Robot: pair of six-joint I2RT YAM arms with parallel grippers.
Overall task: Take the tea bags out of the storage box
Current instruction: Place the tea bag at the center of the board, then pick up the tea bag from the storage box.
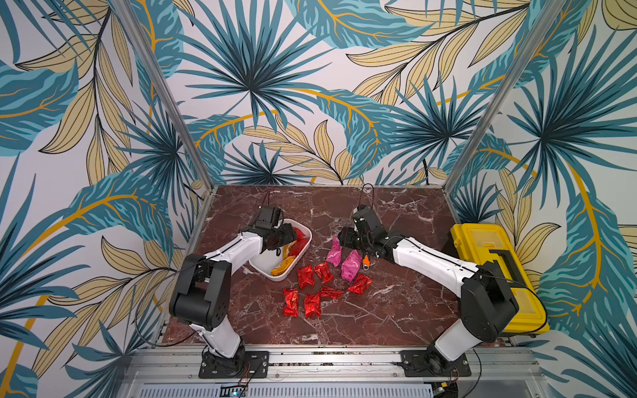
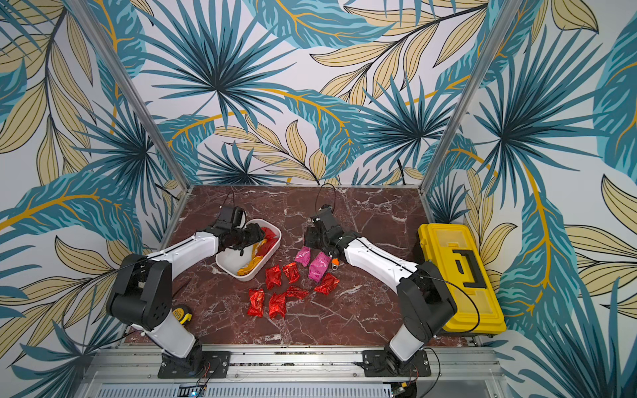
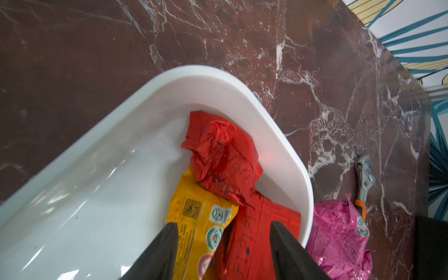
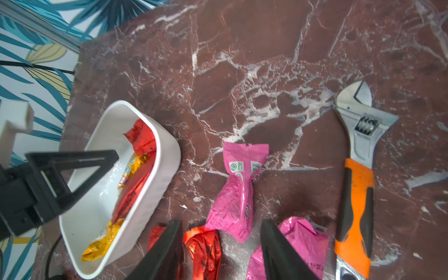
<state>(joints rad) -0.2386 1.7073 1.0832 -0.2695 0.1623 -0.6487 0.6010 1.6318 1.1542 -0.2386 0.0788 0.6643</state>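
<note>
In both top views six red tea bags (image 1: pixel 305 276) (image 2: pixel 274 276) and two pink ones (image 1: pixel 351 265) (image 2: pixel 319 266) lie loose on the marble table (image 1: pixel 396 317). The pink pair is just beneath the right gripper (image 1: pixel 341 239) and the red six lie farther out from it. The left gripper (image 1: pixel 291 241) hangs inside the storage box (image 1: pixel 263 267) and hides part of its load, though orange-yellow and red bags show beside it. From above, neither gripper's jaws can be made out. One yellow toolbox (image 1: pixel 496 275) sits well to the right of the right gripper. Only an orange scrap of the wrench (image 1: pixel 366 260) shows, and one tape measure (image 2: pixel 181 314) is half hidden by the left arm. In the left wrist view that gripper (image 3: pixel 224 223) is spread and pinches nothing. One orange-yellow bag (image 3: pixel 194 218) and one flat red bag (image 3: pixel 266 218) lie between its fingers, both cut off by the frame. A crumpled red bag (image 3: pixel 223 155) lies just beyond the fingertips, against the box's end wall (image 3: pixel 218 72). One pink bag (image 3: pixel 339 232) lies outside that wall. In the right wrist view the gripper (image 4: pixel 221 221) is also spread and empty. One pink bag (image 4: pixel 237 189) lies just ahead of its fingertips and a second (image 4: pixel 303 240) sits partly behind one finger. One red bag (image 4: pixel 206 249) lies between the fingers. Most of the wrench (image 4: pixel 356 194) shows to the right of the pink pair. The box (image 4: pixel 169 155) holds two red and two orange-yellow bags.
</note>
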